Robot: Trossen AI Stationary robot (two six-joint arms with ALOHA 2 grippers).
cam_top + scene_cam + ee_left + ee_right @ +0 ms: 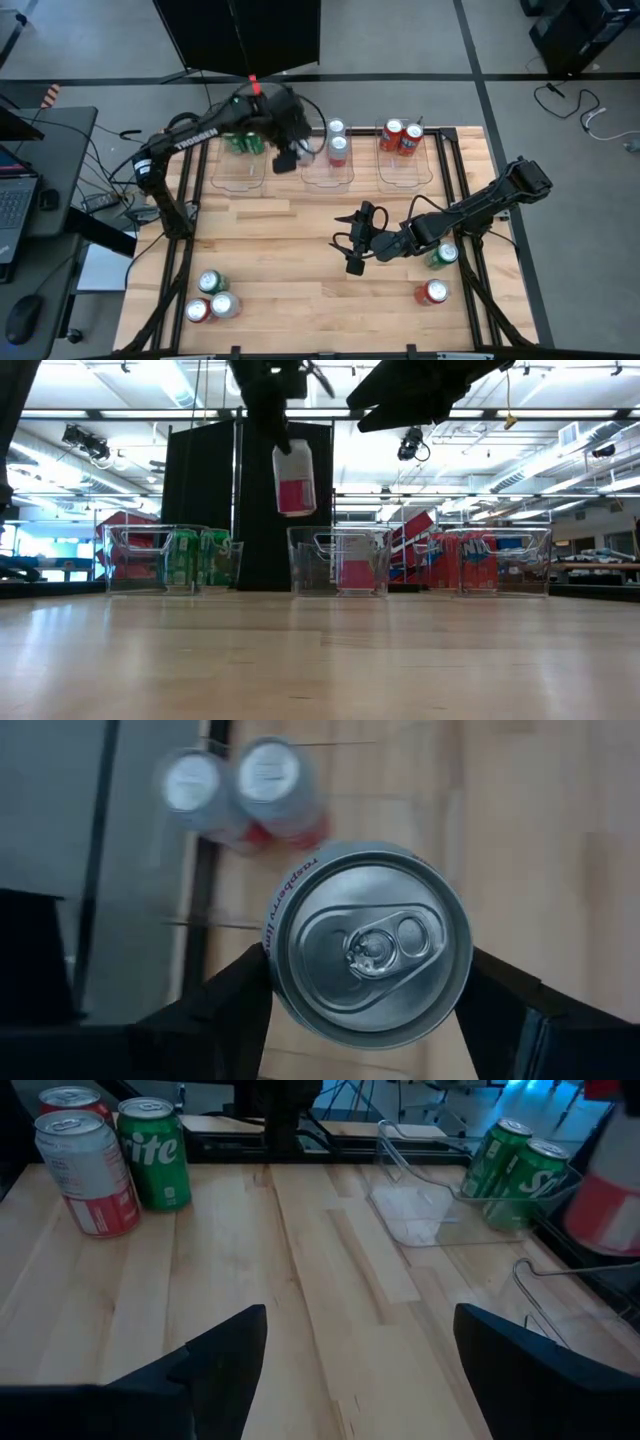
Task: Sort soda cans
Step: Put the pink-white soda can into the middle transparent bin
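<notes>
The left tool [290, 150] grips a silver-white can [367, 942] upright, held above the middle bin's [327, 176] near-left rim so it can drop beside the two cans [337, 140] inside, probably clearing the wall. The right tool [358, 240] hangs open over bare tabletop [280, 250], well apart.

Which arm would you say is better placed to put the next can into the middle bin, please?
Left. The left gripper already holds a silver-white can in the air beside the middle bin. The right gripper is open, holds nothing, and hovers mid-table, farther from the bins.
</notes>
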